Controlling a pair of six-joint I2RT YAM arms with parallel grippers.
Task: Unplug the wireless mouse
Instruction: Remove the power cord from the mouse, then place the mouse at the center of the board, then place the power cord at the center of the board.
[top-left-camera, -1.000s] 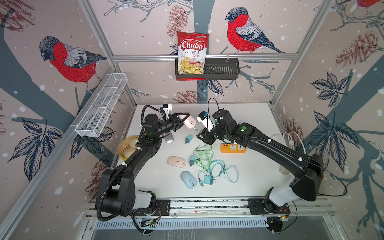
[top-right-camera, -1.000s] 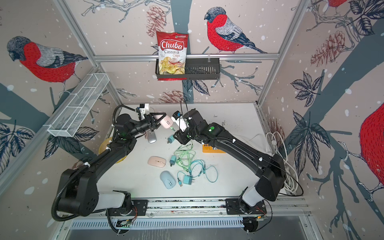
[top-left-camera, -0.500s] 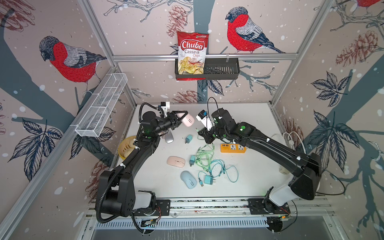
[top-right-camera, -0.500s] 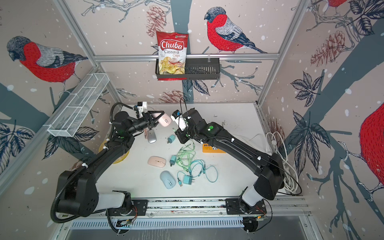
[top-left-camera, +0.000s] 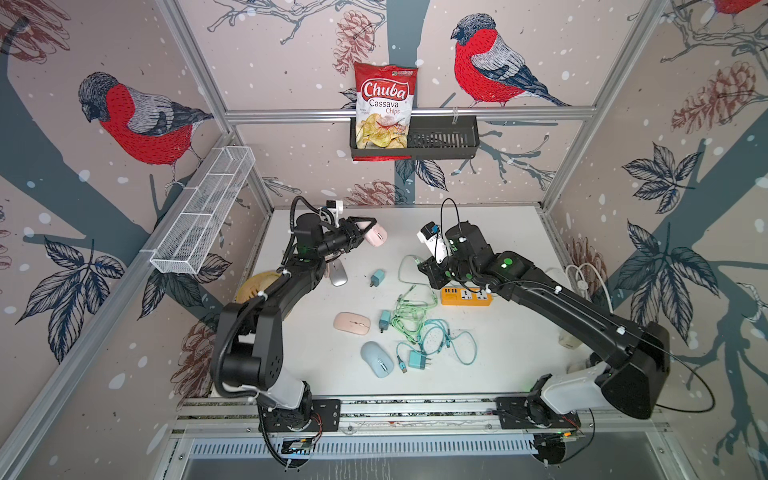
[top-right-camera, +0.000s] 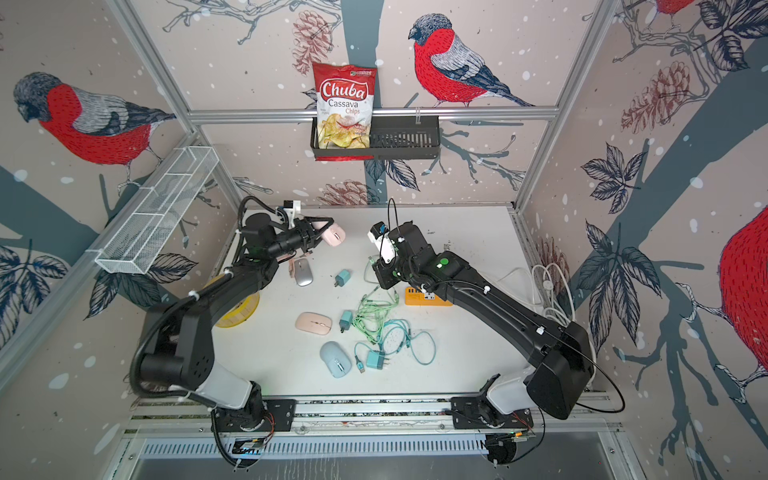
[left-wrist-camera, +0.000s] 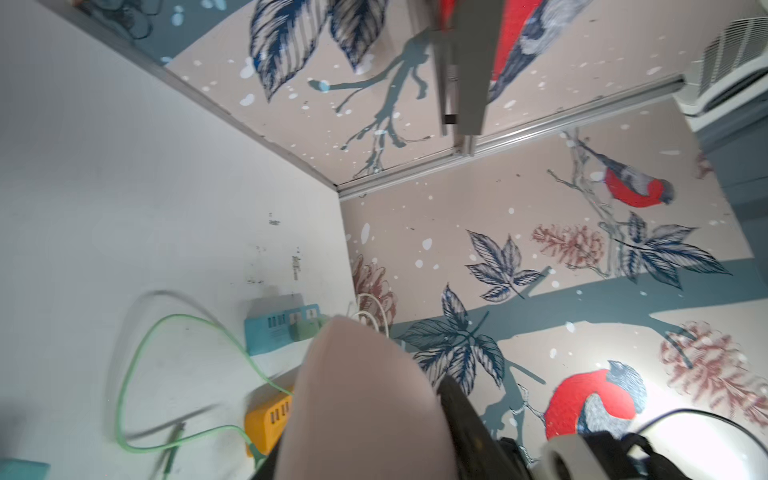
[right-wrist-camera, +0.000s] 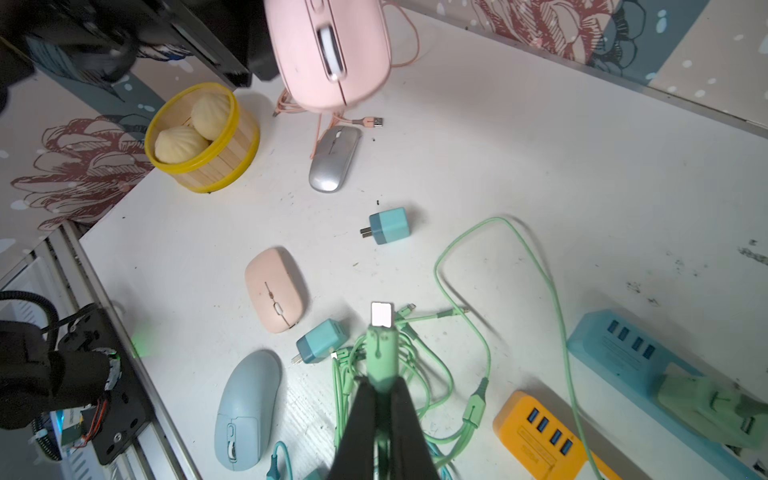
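Top view: left gripper (top-left-camera: 362, 232) clamps pink mouse (top-left-camera: 379, 239) aloft over far bench (top-left-camera: 498, 232); bare bench toward right back corner.
Left wrist: pink mouse fills foreground, bench edge and wall corner beyond.
Right wrist: right gripper (right-wrist-camera: 381, 384) pinches green plug (right-wrist-camera: 380, 349), metal tip free.
Versus second ago: right gripper backed off pink mouse, gap wider.
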